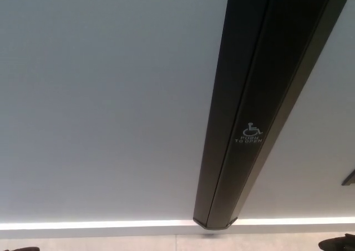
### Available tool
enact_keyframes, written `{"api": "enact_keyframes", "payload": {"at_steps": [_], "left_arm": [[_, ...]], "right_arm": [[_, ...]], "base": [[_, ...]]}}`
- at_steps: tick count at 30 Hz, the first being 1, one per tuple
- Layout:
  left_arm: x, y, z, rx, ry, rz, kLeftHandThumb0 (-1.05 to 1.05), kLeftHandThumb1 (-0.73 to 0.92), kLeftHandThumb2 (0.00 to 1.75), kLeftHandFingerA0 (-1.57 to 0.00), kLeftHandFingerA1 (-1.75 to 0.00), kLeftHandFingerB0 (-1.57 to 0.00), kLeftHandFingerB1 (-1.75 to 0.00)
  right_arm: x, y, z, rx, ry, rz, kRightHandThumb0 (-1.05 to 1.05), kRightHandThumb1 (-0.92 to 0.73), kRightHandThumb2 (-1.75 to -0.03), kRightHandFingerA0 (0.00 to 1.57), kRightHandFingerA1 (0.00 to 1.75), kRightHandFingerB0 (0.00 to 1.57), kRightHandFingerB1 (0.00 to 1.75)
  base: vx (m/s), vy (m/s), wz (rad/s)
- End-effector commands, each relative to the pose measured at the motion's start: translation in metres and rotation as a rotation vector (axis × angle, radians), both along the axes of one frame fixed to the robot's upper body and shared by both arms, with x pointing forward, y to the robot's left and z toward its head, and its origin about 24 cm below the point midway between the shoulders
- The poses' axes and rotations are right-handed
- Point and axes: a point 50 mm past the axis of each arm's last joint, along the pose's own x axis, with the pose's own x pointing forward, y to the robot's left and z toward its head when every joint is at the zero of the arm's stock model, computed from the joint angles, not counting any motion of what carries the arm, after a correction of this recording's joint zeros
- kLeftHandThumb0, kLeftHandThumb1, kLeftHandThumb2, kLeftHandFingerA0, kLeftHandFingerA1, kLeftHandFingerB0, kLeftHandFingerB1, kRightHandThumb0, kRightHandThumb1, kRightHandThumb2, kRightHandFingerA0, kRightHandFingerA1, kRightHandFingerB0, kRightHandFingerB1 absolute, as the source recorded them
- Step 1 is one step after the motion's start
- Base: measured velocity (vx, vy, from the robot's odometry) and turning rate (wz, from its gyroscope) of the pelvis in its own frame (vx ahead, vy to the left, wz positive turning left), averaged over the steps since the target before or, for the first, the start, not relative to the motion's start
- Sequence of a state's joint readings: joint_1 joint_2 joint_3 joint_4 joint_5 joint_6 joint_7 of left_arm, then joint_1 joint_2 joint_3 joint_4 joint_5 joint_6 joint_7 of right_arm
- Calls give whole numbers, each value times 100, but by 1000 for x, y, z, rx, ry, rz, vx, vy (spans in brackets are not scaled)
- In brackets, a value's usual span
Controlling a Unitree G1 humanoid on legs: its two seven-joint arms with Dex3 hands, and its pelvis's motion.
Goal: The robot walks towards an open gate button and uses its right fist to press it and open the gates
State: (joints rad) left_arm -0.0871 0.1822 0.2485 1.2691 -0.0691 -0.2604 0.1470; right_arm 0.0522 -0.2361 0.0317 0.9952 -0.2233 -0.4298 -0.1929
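Right hand (337,243) of mine barely shows at the bottom right corner; whether it is clenched I cannot tell. Beyond it, the push-to-open button (248,135) sits low on the dark post (233,167) against the wall (100,106). I should strike it squarely on the wheelchair sign.

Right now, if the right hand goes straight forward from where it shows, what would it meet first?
Probably the pale wall right of the dark push bar, not the bar. Only a sliver of the right hand shows at the bottom edge, so its direction and depth are uncertain.
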Motion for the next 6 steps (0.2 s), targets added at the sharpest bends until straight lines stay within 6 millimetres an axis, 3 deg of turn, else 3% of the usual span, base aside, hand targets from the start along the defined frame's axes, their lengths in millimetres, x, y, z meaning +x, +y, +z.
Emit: {"api": "enact_keyframes", "payload": {"at_steps": [1, 2, 6], "left_arm": [[1, 5, 4, 20, -36, -8, -1, 49, 112, -103, -99, -103, -76], [0, 5, 4, 18, -35, -8, -1, 50, 110, -103, -102, -94, -91], [-1, 5, 3, 13, -34, -7, 0, 49, 111, -103, -102, -94, -91]], "right_arm": [[-1, -3, 4, 3, -42, -2, 6, -57, -90, 89, 89, 80, 61], [-1, -3, 4, -1, -45, 1, 5, -56, -93, 91, 92, 81, 62], [-1, -3, 4, -9, -48, 10, 6, -56, -92, 90, 91, 80, 61]], "base": [[0, 0, 0], [0, 0, 0], [0, 0, 0]]}}
